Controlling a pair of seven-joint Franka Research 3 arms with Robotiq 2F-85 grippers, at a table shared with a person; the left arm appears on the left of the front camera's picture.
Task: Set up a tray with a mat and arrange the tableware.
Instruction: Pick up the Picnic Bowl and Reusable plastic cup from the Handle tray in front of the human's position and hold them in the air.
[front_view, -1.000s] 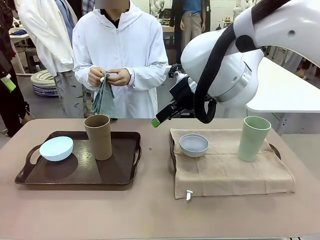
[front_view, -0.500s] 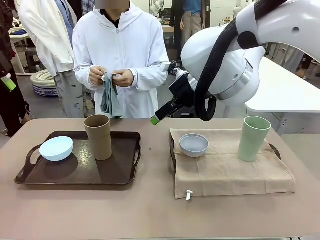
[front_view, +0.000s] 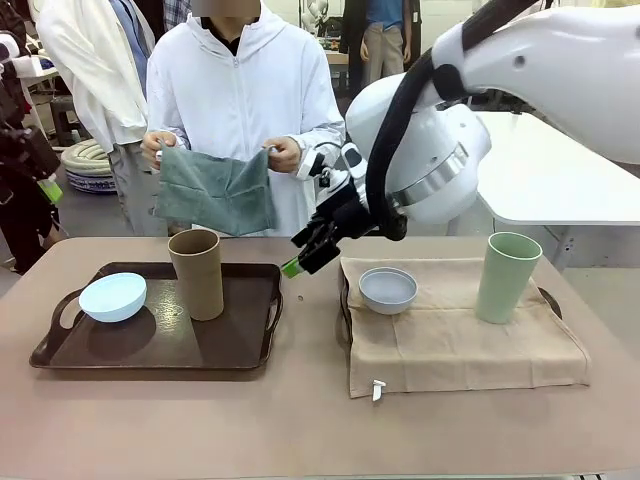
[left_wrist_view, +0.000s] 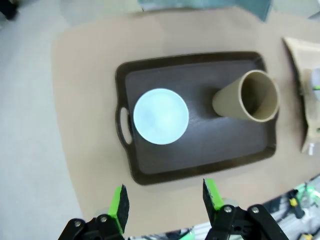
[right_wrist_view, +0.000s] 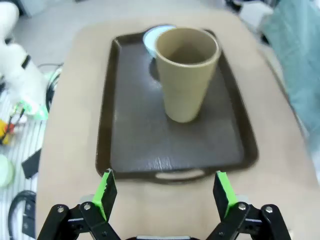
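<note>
The right tool (right_wrist_view: 164, 192) and the left tool (left_wrist_view: 165, 197) are held open, nothing gripped. The tan cup (front_view: 197, 272) is stood upright, mouth upward, on the dark tray (front_view: 120, 345).

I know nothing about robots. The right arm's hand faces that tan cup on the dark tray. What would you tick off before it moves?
1. Right hand open and empty: ok.
2. Tall tan brown cup upright on the dark brown tray: ok.
3. Pale blue round bowl apart from the cup: ok.
4. Left hand open, above the tray, touching nothing: ok.
5. Person's grey-green cloth clear of the cup: ok.
6. Tray lined with a mat: not ok, bare.
</note>
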